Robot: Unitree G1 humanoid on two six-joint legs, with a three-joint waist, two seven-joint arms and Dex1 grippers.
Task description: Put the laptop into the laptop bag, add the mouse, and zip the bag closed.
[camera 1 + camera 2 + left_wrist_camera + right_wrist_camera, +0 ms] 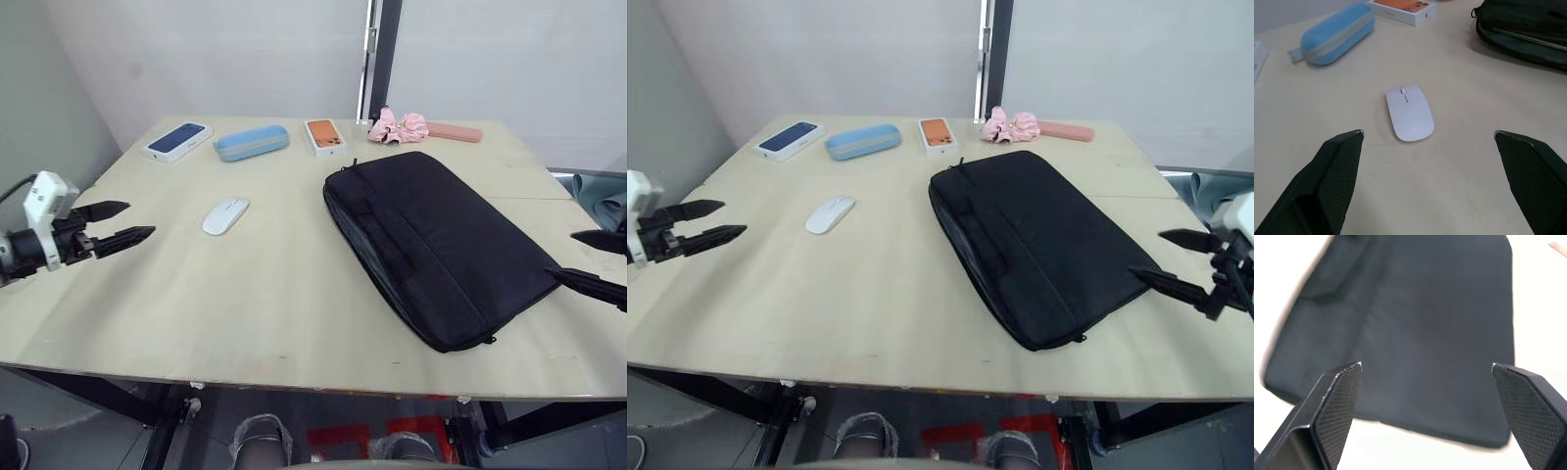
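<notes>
So the mouse is lying on the worktop, left of the laptop bag. Left gripper is hanging wide open, pointing at it; right gripper is gaping by the bag. I'd be pinching the mouse across its narrow sides.

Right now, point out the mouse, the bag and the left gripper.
mouse (pixel 225 215): left eye view, middle of its white top shell.
bag (pixel 441 235): left eye view, middle of its black upper face.
left gripper (pixel 125 223): left eye view, midway between its fingertips.
</notes>
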